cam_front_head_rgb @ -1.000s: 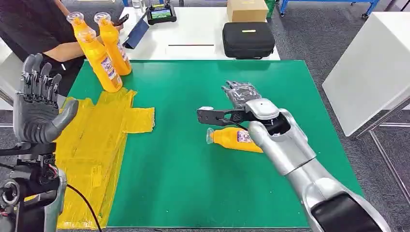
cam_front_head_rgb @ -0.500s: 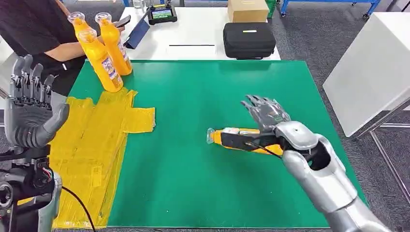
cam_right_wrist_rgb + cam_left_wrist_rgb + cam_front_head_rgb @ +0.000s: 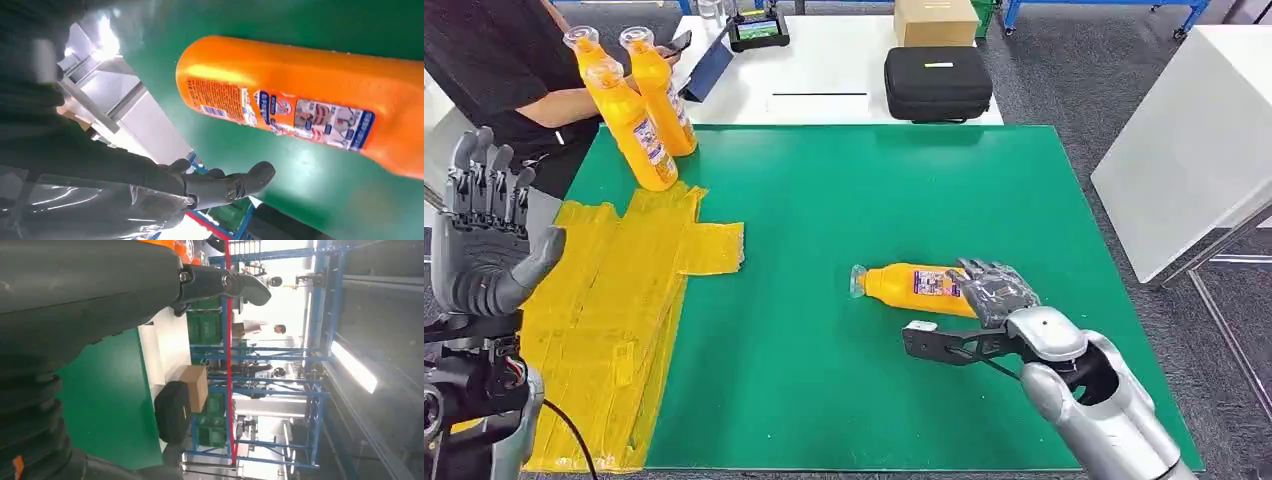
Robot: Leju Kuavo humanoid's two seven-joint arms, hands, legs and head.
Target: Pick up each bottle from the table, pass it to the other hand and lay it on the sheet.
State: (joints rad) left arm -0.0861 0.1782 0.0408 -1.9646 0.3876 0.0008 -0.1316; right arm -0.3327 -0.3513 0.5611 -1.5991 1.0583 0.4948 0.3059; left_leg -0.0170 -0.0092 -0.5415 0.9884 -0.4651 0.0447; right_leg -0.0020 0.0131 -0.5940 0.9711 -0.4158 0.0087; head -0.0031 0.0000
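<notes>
An orange bottle with a blue-and-white label lies on its side on the green mat, cap pointing left. My right hand is open at the bottle's base end, fingers spread over that end and the wrist camera's bracket on the near side. In the right wrist view the bottle lies apart from a dark fingertip. My left hand is raised at the left, open and holding nothing, above the yellow sheet. Three more orange bottles stand upright at the mat's far left corner.
A person in black sits by the far left corner, behind the upright bottles. On the white table beyond the mat are a black case, a cardboard box and a tablet. Another white table stands to the right.
My right hand has drawn back from beyond the bottle to its base end near me, and its wrist camera's bracket now lies on the near side. The bottle has not moved. The left hand stays raised.
</notes>
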